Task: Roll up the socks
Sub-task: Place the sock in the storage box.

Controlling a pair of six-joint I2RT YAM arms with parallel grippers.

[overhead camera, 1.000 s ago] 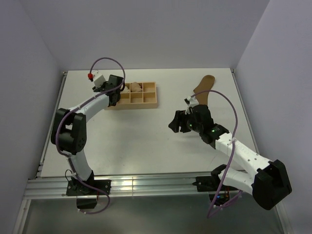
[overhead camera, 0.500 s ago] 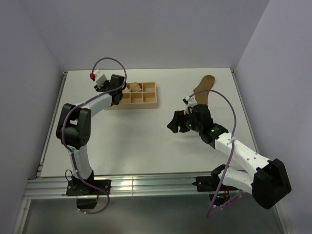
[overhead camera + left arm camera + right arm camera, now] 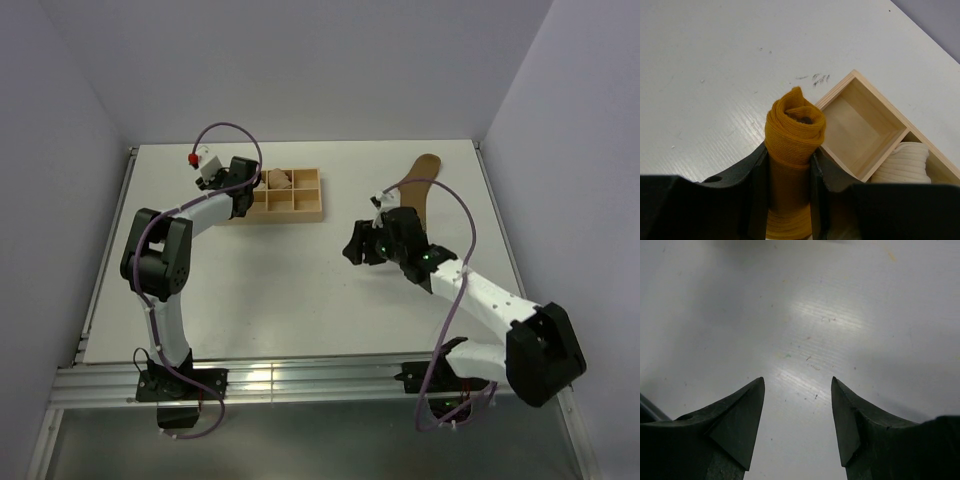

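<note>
**Item 1:** mustard sock [image 3: 794, 125], rolled and upright, clamped in the left pincer [image 3: 790, 172]. It is held at 11 o'clock above the bench [image 3: 250, 290], at the left end of the wooden tray [image 3: 860, 80].

**Item 2:** olive-brown sock [image 3: 420, 178], flat and unrolled, at 1 o'clock.

**Item 3:** right pincer [image 3: 797, 400], spread wide and holding nothing, over bare bench.

**Hazards:**
- The roll's loose outer layers may spring open on release.
- The roll may snag the tray rim.
- The roll may land on the pale bundle [image 3: 902, 162] instead of the nearest compartment [image 3: 860, 117].
</note>
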